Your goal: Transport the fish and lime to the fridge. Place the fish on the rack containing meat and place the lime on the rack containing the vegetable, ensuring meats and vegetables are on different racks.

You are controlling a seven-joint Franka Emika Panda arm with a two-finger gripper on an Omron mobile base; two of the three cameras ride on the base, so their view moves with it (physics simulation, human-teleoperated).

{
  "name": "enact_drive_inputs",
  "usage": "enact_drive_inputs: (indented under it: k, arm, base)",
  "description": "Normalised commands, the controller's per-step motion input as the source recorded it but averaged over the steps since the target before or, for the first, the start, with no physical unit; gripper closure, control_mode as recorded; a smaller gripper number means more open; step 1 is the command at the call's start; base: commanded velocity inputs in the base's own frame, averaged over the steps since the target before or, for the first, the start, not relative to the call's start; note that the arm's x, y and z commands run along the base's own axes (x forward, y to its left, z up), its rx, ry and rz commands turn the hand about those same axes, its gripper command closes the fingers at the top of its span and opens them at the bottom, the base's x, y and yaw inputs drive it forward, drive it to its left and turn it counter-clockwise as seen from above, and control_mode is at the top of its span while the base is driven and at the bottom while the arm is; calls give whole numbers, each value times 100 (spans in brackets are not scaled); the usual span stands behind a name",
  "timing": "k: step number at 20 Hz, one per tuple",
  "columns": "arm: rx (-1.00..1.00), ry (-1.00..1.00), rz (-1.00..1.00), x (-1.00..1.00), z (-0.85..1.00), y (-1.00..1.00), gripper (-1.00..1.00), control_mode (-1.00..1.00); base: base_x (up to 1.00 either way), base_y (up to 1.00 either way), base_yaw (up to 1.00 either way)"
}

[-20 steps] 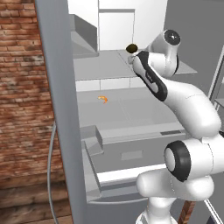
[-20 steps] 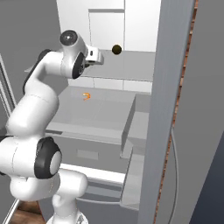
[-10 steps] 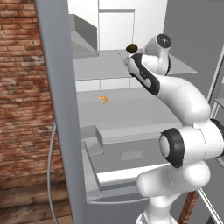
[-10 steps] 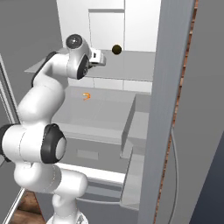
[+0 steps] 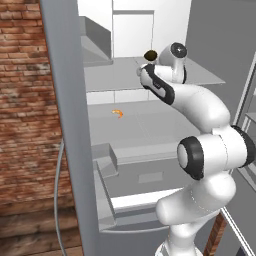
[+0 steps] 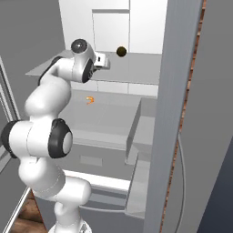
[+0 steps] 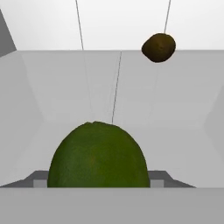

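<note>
The lime, a dark green ball, sits big and close between the fingers of my gripper, which is shut on it. In the right base view my gripper reaches into the open fridge just above its upper shelf. An olive-brown round item rests farther back on that same pale shelf, beyond the lime; it is also the olive-brown item beside my wrist. A small orange item lies on the shelf below. The fish is out of view.
Grey door panels with thin curved handles frame the opening on both sides. A grey drawer front juts out under the lower shelf. The brick wall stands at the left.
The wrist has pushed a little deeper into the fridge over the upper shelf, closer to the olive-brown item. The lime stays in the gripper.
</note>
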Motion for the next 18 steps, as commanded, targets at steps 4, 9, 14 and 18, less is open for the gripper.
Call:
enact_drive_inputs:
  k: [4, 9, 14, 18]
  arm:
    - [0, 0, 0, 38, -16, 4, 100, -100]
    - [0, 0, 0, 29, -15, 4, 100, -100]
    - [0, 0, 0, 24, -14, 2, 100, -100]
    - [0, 4, 0, 18, -18, 6, -100, -100]
  base:
    - [0, 0, 0]
    - [0, 0, 0]
    - [0, 0, 0]
    - [0, 0, 0]
